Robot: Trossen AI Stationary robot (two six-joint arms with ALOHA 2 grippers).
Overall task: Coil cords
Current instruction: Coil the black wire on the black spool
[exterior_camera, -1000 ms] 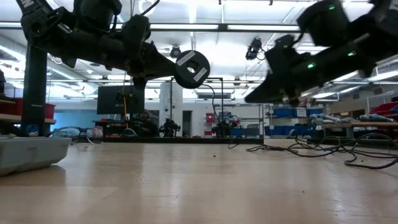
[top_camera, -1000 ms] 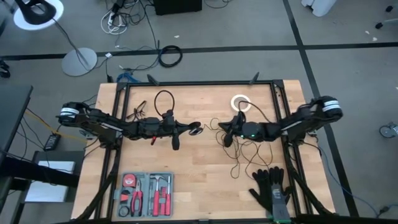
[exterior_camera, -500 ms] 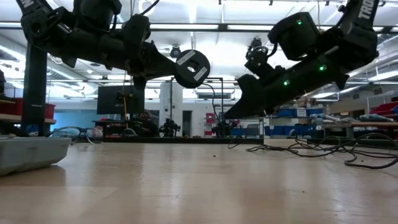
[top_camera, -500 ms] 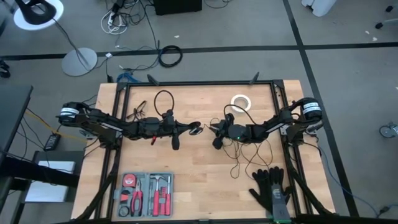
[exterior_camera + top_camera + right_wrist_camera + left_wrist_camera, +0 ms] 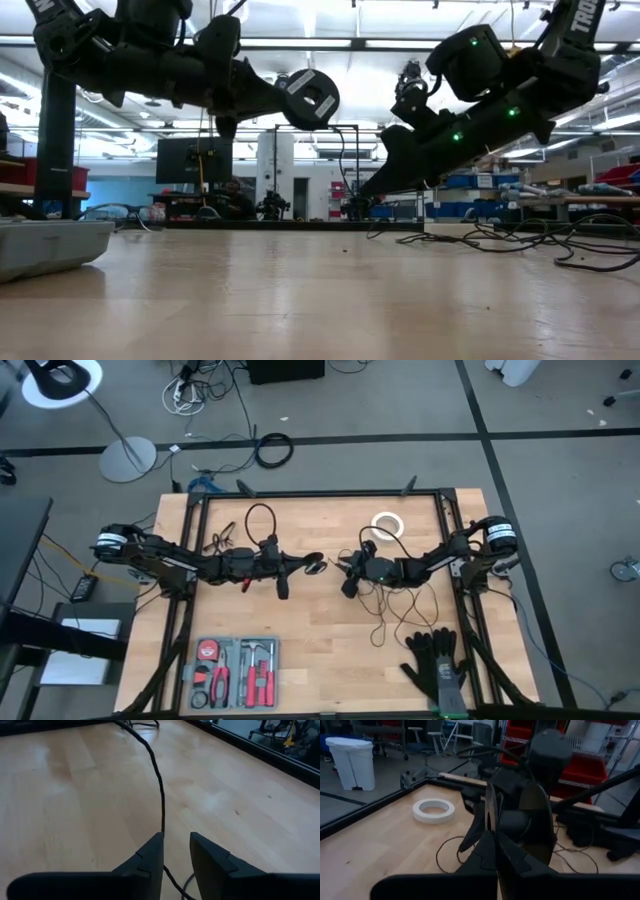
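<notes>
The small round black puck (image 5: 312, 98) hangs above the middle of the table with my left gripper (image 5: 308, 565) shut on it. From it the thin black cord (image 5: 385, 610) trails toward the right and lies in loose loops on the wood. My right gripper (image 5: 343, 566) slants down just right of the puck, fingers open. In the right wrist view a stretch of cord (image 5: 161, 795) runs across the table and into the gap of my right gripper (image 5: 176, 851). My left gripper pinches the puck by its rim (image 5: 492, 832) between its two fingers. The fingers come level from the table's left. The puck stands on edge, its flat face (image 5: 318, 100) toward the near side, lifted clear of the table. My right gripper has the cord passing close by one finger (image 5: 150, 852); whether it touches, I cannot tell.
A white tape ring (image 5: 387, 525) lies at the far right of the table. A grey tool tray (image 5: 235, 672) sits at the near left and black gloves (image 5: 435, 665) at the near right. A black cable loop (image 5: 262, 520) lies behind the left arm.
My right gripper has gone toward the table's left, closer to the puck, and sunk a little, its arm stretching out. The left gripper and the puck have stayed where they were.
</notes>
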